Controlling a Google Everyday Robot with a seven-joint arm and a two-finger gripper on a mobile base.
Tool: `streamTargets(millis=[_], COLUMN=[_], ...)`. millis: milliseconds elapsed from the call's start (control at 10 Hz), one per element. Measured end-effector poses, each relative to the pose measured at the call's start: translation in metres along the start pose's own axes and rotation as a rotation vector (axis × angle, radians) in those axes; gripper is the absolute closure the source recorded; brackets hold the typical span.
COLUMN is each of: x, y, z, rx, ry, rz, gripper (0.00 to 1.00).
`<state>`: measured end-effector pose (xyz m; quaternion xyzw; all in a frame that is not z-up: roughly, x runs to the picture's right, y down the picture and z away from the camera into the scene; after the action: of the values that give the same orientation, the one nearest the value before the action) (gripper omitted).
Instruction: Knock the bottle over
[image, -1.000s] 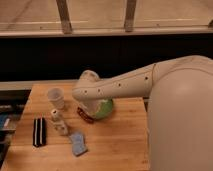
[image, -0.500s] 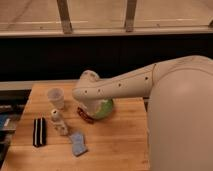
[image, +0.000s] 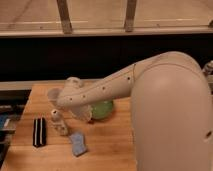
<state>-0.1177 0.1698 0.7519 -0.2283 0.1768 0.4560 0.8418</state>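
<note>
while upright, bottle (image: 57, 120) beside gripper (image: 78, 111)

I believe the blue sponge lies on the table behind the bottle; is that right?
Not quite: the camera view shows the sponge in front of the bottle, nearer the camera. The gripper is beside the bottle, by the green object.

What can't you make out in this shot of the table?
All in the camera view:
- Pincer: under the end of the arm, right of the bottle; mostly covered, so contact with the bottle is unclear.
- Cup: right part hidden by the arm.
- Green object: upper left covered by the arm; can't identify it.
- Table: right side hidden by the robot's body.
</note>
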Motion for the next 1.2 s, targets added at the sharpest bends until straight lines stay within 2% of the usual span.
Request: streamTargets(millis=[300,800,1000,1100,1200], x=[0.01,0.017,0.009,0.003,-0.002], y=[0.038,0.12,0.147,0.156,0.157], z=[-0.003,-0.014,-0.022,-0.03,-0.036], rx=[-0.014,-0.109,-0.153,-0.171,-0.17], ry=[0.005,-0.021,-0.056,-0.098,-0.141], rz=[-0.074,-0.273,-0.358,-0.393,-0.412], gripper=[1.0,1.0,1.0,1.0,1.0])
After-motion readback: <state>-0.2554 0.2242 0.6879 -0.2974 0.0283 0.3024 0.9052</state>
